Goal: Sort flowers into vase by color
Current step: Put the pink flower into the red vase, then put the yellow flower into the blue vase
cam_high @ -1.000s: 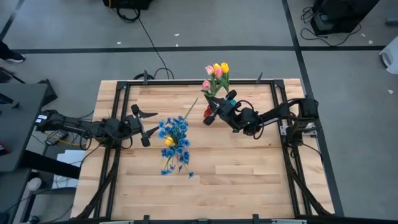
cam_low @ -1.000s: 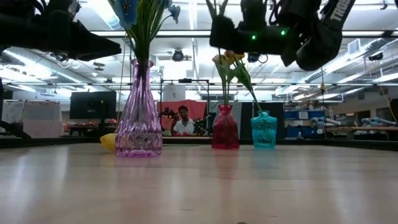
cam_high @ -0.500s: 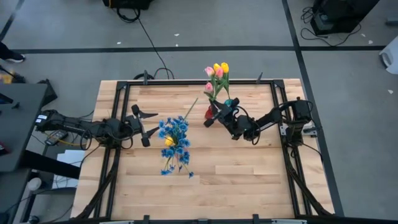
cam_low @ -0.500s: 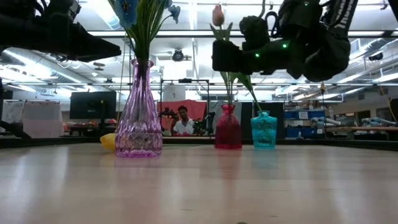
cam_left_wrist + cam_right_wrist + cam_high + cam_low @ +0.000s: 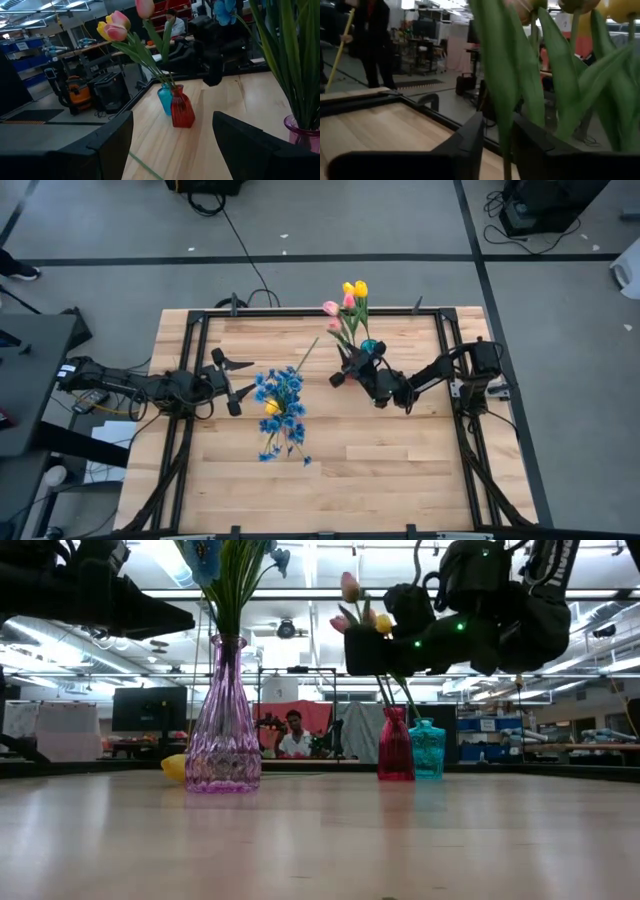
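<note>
While right jaws [image 5: 345, 367] release tulip stems [image 5: 505, 100] near the far table edge [image 5: 300, 311], left jaws [image 5: 228, 381] gape

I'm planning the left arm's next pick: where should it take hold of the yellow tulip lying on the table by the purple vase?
Probably on the thin green stem, clear of the yellow tulip head tucked beside the purple vase. The stem lies flat and bare, so the left gripper should descend from above, fingers across it.

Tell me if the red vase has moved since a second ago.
Yes. In the low view the red vase has slid right, now touching the teal vase; the purple vase stayed put.
</note>
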`<state>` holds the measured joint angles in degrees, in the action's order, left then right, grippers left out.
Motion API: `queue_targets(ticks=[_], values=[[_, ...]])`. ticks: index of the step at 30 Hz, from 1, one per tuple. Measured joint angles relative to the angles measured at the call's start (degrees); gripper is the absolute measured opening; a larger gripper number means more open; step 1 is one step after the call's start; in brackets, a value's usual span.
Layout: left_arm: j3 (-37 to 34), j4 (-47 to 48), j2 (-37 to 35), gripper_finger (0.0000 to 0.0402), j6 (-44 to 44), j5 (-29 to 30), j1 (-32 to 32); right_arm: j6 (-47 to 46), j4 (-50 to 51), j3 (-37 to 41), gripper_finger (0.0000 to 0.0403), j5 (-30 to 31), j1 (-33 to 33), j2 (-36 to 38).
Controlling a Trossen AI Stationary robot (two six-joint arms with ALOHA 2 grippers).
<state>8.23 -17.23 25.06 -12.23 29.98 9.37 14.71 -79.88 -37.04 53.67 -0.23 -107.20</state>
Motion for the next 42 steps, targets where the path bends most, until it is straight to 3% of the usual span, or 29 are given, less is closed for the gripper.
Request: queue_targets(ticks=[7,15,23,26,30,32,37,42], values=[[0.0,0.5,0.0,0.0280,-0.2,0.0,0.0,11.7,-8.4,0.0,0.0159,12.8,5.4,0.0],[0.0,0.4,0.0,0.0280,0.4,0.0,0.0,22.0,-9.1,0.0,0.0174,24.2,12.6,4.2],[0.0,-0.2,0.0,0.0280,1.0,0.0,0.0,23.7,-5.4,0.0,0.0174,26.7,18.5,7.6],[0.0,0.2,0.0,0.0280,3.0,0.0,0.0,16.6,1.6,0.0,0.0172,19.9,18.4,7.5],[0.0,3.8,0.1,0.0280,7.3,0.3,0.0,-2.9,21.7,-0.6,0.0168,-0.6,15.2,7.3],[0.0,4.6,0.0,0.0280,9.2,0.8,0.0,-9.4,31.8,-1.8,0.0167,-5.8,13.7,7.3],[0.0,4.5,0.0,0.0280,10.5,1.9,0.0,-14.0,48.2,-7.1,0.0167,-18.0,10.3,7.3],[0.0,3.4,0.0,0.0280,14.0,2.3,0.0,-15.6,73.6,-19.3,0.0167,-29.7,6.4,5.8]])
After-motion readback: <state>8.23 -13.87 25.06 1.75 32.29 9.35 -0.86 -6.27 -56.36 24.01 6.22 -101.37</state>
